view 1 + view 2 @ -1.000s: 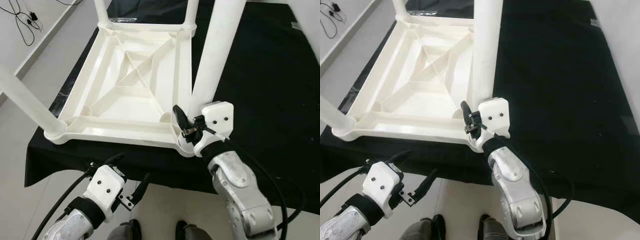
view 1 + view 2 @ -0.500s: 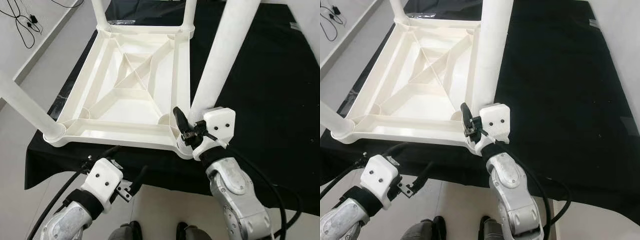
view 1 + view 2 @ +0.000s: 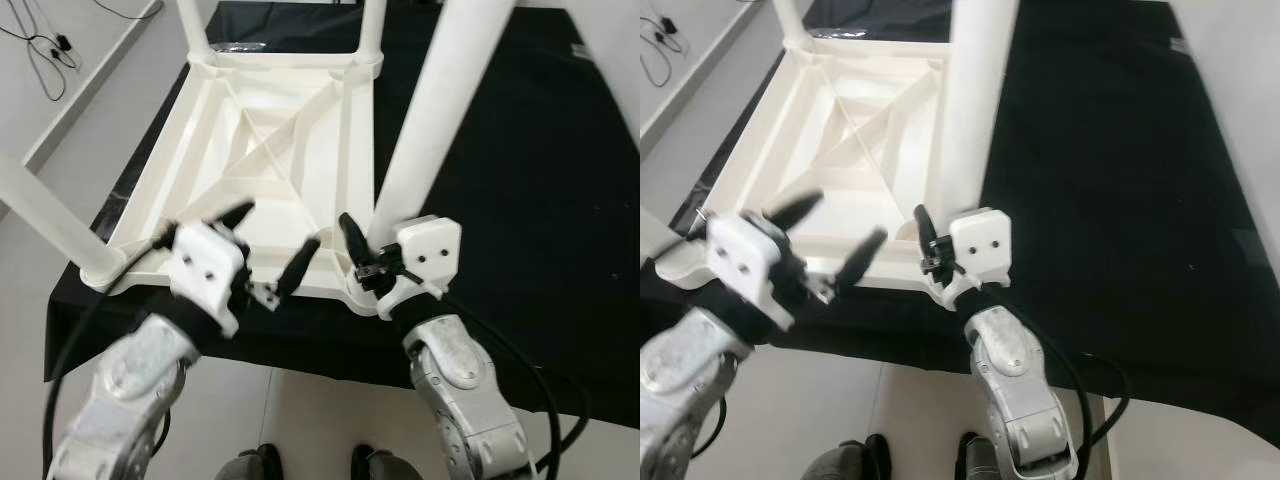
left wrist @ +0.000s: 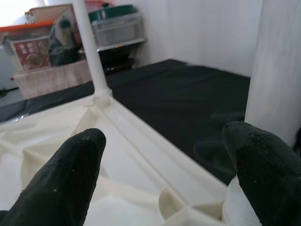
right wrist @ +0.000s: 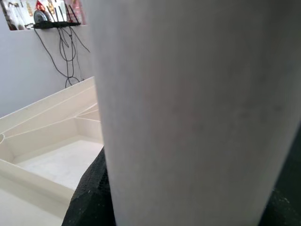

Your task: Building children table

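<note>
A white plastic children's table lies upside down on a black cloth, with its ribbed underside facing up. A leg stands at each corner. My right gripper is shut on the base of the near right leg, just above its corner socket. In the right wrist view that leg is very close, with one black finger beside it. My left gripper is open and hovers over the table's near rim. Its two fingertips spread wide in the left wrist view, facing the far leg.
The black cloth covers the work surface and is bare to the right. Light floor lies to the left, with cables on the wall beyond it. The near left leg slants out past the cloth's edge. Boxes and containers stand on shelves beyond.
My left arm has risen from below the cloth's front edge to over the table's near rim, fingers open. My right gripper has stayed on the leg.
</note>
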`<state>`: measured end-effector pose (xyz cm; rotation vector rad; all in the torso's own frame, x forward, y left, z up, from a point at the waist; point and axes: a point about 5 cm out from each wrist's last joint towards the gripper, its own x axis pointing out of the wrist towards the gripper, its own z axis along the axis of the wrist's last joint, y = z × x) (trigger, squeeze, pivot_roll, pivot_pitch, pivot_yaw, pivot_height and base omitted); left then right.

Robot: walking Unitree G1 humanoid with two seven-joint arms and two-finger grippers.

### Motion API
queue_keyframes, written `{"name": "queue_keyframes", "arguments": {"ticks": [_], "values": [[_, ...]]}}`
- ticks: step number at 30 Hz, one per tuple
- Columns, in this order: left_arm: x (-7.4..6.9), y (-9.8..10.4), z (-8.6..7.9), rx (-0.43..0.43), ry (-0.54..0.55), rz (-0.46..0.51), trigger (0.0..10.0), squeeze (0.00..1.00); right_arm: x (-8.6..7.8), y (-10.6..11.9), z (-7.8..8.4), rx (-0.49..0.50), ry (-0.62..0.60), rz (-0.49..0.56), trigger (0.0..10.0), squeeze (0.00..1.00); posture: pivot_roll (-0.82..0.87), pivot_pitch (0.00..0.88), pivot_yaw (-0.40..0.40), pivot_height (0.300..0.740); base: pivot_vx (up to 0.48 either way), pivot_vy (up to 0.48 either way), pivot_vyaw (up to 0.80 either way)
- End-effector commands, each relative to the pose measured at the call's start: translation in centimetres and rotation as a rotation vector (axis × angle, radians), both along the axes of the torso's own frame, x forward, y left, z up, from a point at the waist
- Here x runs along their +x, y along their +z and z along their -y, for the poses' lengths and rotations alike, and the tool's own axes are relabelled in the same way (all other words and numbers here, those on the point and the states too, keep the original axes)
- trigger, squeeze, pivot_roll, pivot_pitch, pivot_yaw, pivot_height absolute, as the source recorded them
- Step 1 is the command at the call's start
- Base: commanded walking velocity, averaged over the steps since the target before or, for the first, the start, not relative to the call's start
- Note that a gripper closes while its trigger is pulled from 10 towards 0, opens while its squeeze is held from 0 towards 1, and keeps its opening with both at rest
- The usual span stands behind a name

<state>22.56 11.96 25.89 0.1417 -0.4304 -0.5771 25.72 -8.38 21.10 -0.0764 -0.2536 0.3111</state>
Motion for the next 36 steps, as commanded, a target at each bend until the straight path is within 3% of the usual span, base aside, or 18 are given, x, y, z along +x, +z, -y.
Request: {"name": "queue_keyframes", "arguments": {"ticks": [1, 2, 4, 11, 12, 14, 15, 16, 17, 18, 19, 20, 21, 26, 27, 28, 29, 36], "values": [[-0.2, -0.3, -0.1, -0.008, -0.012, -0.027, 10.0, 0.00, 0.3, -2.7, 0.1, -0.045, -0.013, -0.131, 10.0, 0.00, 0.03, 0.246, 0.030, 0.740, 0.000, 0.000, 0.00], [0.9, 3.1, 0.9, -0.067, -0.178, 0.028, 10.0, 0.00, 0.7, -2.7, -0.4, -0.054, 0.014, -0.126, 10.0, 0.00, 0.03, 0.225, 0.032, 0.740, 0.000, 0.000, 0.00], [1.4, 5.3, 1.7, -0.071, -0.284, 0.063, 10.0, 0.00, 0.9, -2.7, -0.7, -0.061, 0.033, -0.116, 10.0, 0.00, 0.03, 0.222, 0.032, 0.740, 0.000, 0.000, 0.00], [2.7, 7.2, 3.4, -0.005, -0.419, 0.078, 10.0, 0.00, 1.3, -2.7, -1.3, -0.083, 0.067, -0.096, 10.0, 0.00, 0.02, 0.197, 0.039, 0.740, 0.000, 0.000, 0.00], [3.6, 7.8, 4.5, 0.015, -0.488, 0.059, 10.0, 0.04, 1.5, -2.9, -1.5, -0.086, 0.074, -0.096, 10.0, 0.00, 0.02, 0.185, 0.043, 0.740, 0.000, 0.000, 0.00], [3.6, 7.8, 4.5, 0.015, -0.488, 0.059, 10.0, 0.04, 1.5, -2.9, -1.5, -0.086, 0.074, -0.096, 10.0, 0.00, 0.02, 0.185, 0.043, 0.740, 0.000, 0.000, 0.00], [3.9, 8.1, 4.8, 0.034, -0.514, 0.047, 10.0, 0.17, 1.6, -3.0, -1.6, -0.087, 0.076, -0.096, 10.0, 0.00, 0.01, 0.178, 0.049, 0.740, 0.000, 0.000, 0.00], [3.9, 8.1, 4.8, 0.034, -0.514, 0.047, 10.0, 0.17, 1.6, -3.0, -1.6, -0.087, 0.076, -0.096, 10.0, 0.00, 0.01, 0.178, 0.049, 0.740, 0.000, 0.000, 0.00], [4.1, 8.2, 5.2, 0.074, -0.550, 0.042, 10.0, 0.33, 1.7, -3.0, -1.7, -0.088, 0.078, -0.095, 10.0, 0.00, 0.01, 0.171, 0.052, 0.740, 0.000, 0.000, 0.00], [4.1, 8.2, 5.2, 0.074, -0.550, 0.042, 10.0, 0.33, 1.7, -3.0, -1.7, -0.088, 0.078, -0.095, 10.0, 0.00, 0.01, 0.171, 0.052, 0.740, 0.000, 0.000, 0.00], [4.2, 8.4, 5.4, 0.105, -0.579, 0.040, 10.0, 0.84, 1.7, -3.1, -1.7, -0.091, 0.081, -0.096, 10.0, 0.00, 0.01, 0.168, 0.053, 0.740, 0.000, 0.000, 0.00], [4.2, 8.4, 5.4, 0.105, -0.579, 0.040, 10.0, 0.84, 1.7, -3.1, -1.7, -0.091, 0.081, -0.096, 10.0, 0.00, 0.01, 0.168, 0.053, 0.740, 0.000, 0.000, 0.00], [4.3, 9.0, 5.5, 0.127, -0.617, 0.046, 10.0, 1.00, 1.8, -3.3, -1.8, -0.095, 0.090, -0.099, 10.0, 0.00, 0.00, 0.165, 0.054, 0.740, 0.000, 0.000, 0.00], [4.2, 9.4, 5.4, 0.133, -0.645, 0.055, 10.0, 1.00, 1.8, -3.4, -1.9, -0.096, 0.094, -0.100, 10.0, 0.00, 0.00, 0.163, 0.052, 0.740, 0.000, 0.000, 0.00], [3.5, 9.9, 4.9, 0.136, -0.703, 0.067, 10.0, 0.10, 1.9, -3.5, -1.9, -0.097, 0.099, -0.104, 10.0, 0.00, 0.00, 0.162, 0.049, 0.740, 0.000, 0.000, 0.00], [3.5, 9.9, 4.9, 0.136, -0.703, 0.067, 10.0, 0.10, 1.9, -3.5, -1.9, -0.097, 0.099, -0.104, 10.0, 0.00, 0.00, 0.162, 0.049, 0.740, 0.000, 0.000, 0.00], [3.1, 10.1, 4.4, 0.137, -0.734, 0.077, 10.0, 0.00, 2.0, -3.6, -2.0, -0.097, 0.101, -0.106, 10.0, 0.00, 0.00, 0.162, 0.049, 0.740, 0.000, 0.000, 0.00], [1.6, 10.7, 2.5, 0.165, -0.815, 0.086, 10.0, 0.00, 2.1, -3.7, -2.0, -0.098, 0.108, -0.109, 10.0, 0.00, 0.00, 0.159, 0.042, 0.740, 0.000, 0.000, 0.00]]}}
